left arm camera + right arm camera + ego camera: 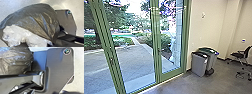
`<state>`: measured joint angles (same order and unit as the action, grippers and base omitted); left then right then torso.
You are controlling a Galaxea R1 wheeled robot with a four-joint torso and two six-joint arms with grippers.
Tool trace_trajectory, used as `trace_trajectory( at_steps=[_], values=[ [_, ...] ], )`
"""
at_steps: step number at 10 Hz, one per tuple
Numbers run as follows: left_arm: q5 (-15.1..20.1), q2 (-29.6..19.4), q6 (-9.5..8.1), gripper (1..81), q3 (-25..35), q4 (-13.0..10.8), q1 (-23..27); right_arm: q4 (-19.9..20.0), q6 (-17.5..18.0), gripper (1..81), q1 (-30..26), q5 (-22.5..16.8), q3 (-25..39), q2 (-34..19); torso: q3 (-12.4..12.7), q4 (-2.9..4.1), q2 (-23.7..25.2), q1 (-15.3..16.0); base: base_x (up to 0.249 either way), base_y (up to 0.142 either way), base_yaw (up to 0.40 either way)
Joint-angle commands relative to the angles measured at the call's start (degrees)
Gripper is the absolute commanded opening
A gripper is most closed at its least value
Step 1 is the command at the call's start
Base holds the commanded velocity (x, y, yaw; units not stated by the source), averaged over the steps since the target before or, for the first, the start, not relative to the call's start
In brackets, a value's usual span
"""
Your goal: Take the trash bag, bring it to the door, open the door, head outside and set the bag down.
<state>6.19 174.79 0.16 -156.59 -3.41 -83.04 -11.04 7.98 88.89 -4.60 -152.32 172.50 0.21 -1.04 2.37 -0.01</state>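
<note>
The trash bag point(36, 18), dark and shiny with a bunched whitish plastic part point(13, 35), bulges large in the left wrist view. My left gripper point(24, 44) is at the bunched plastic and shut on the bag, its tips mostly hidden by the plastic. Folds in the dark film draw together close to the robot's dark parts. In the right wrist view the bag point(15, 60) shows beside the robot's base. The green-framed glass door point(157, 47) stands in front in the head view, apparently closed, with a paved yard point(135, 61) behind the glass.
Two grey bins point(199, 63) stand against the wall right of the door frame. A black office chair point(240, 55) is farther right. Grey floor point(184, 85) runs along the door's sill. Outside are bushes point(161, 41) and trees.
</note>
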Motion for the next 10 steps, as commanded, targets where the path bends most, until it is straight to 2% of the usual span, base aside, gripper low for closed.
trace_trajectory(
  at_steps=[1,5,10],
  values=[
    [3.1,0.2,0.37,1.0,-0.1,-0.5,4.0,-0.5,-0.1,81.1,-3.1,-3.3,0.0,0.2,0.0,0.0,0.0,0.0,0.116,-0.074,0.0],
    [3.1,0.4,0.37,1.0,-0.1,-0.5,4.0,-0.6,-0.1,81.1,-3.0,-3.3,-0.1,0.2,0.0,0.0,0.0,0.0,0.116,-0.069,0.0],
    [3.0,0.4,0.36,1.0,-0.1,-0.5,3.9,-0.6,-0.1,81.1,-3.0,-3.2,-0.2,0.2,0.0,0.0,0.0,0.0,0.116,0.0,0.0]
  ],
)
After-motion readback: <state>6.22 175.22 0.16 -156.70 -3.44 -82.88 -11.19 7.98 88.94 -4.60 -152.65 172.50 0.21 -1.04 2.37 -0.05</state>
